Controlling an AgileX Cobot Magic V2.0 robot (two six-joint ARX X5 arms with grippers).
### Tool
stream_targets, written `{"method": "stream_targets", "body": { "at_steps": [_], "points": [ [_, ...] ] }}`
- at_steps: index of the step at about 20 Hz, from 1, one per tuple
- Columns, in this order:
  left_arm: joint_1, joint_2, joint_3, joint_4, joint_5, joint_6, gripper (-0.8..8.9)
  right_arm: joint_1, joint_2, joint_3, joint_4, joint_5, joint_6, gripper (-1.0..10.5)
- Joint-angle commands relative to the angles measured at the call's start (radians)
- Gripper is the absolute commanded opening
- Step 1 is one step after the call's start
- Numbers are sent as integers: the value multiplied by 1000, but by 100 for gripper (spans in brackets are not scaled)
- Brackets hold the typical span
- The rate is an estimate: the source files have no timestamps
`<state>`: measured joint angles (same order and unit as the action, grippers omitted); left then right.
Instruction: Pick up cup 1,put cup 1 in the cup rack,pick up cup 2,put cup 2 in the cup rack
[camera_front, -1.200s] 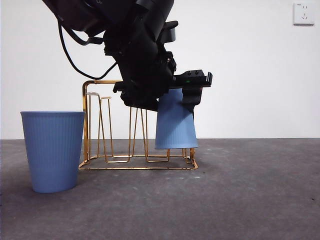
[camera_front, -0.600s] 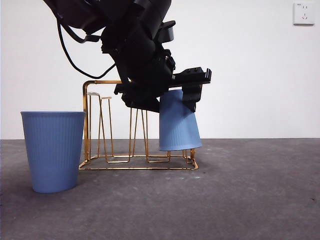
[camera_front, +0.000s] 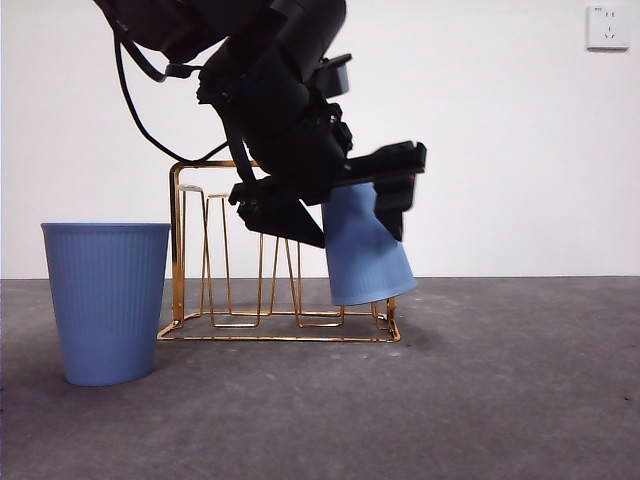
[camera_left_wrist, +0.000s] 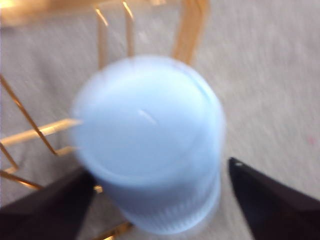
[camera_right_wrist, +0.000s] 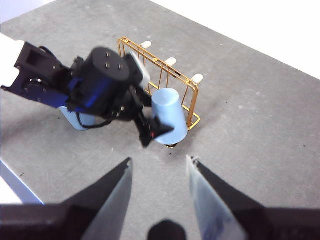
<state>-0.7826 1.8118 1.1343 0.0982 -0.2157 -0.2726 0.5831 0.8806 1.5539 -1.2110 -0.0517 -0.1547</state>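
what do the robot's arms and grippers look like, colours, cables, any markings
The left arm is black and bulky, with blue sections, a white segment farther back, a round cap with small screws and a looping black cable. The left gripper has black wedge-shaped jaws. The right gripper has black jaws with pale, translucent-looking inner faces.

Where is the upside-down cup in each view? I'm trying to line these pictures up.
Front view: the cup is right of centre, tilted, at the rack's right end, with the left end effector around it.
Left wrist view: cup fills the centre, base toward the camera.
Right wrist view: cup is near the centre, small, by the rack's near end.
Shared landmark: the gold rack.
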Motion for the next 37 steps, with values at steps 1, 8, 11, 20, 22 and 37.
{"method": "stream_targets", "body": {
  "at_steps": [1, 8, 11, 20, 22, 37],
  "points": [
    [0, 23, -11, -24, 18, -35, 504, 0, -1, -3, 6, 0, -7, 190],
    [0, 23, 1, -149, 61, -47, 508, 0, -1, -3, 6, 0, -10, 190],
    [0, 18, 3, -193, 90, -50, 508, 0, -1, -3, 6, 0, -10, 190],
    [-9, -138, 3, -332, 343, -102, 503, 0, 26, -3, 7, 0, -2, 190],
    [-25, -213, 3, -370, 403, -101, 503, 0, 48, -3, 9, 0, 6, 190],
    [-45, -1114, 3, -772, 141, -10, 502, 114, 547, -3, 430, -348, 244, 413]
  ]
}}
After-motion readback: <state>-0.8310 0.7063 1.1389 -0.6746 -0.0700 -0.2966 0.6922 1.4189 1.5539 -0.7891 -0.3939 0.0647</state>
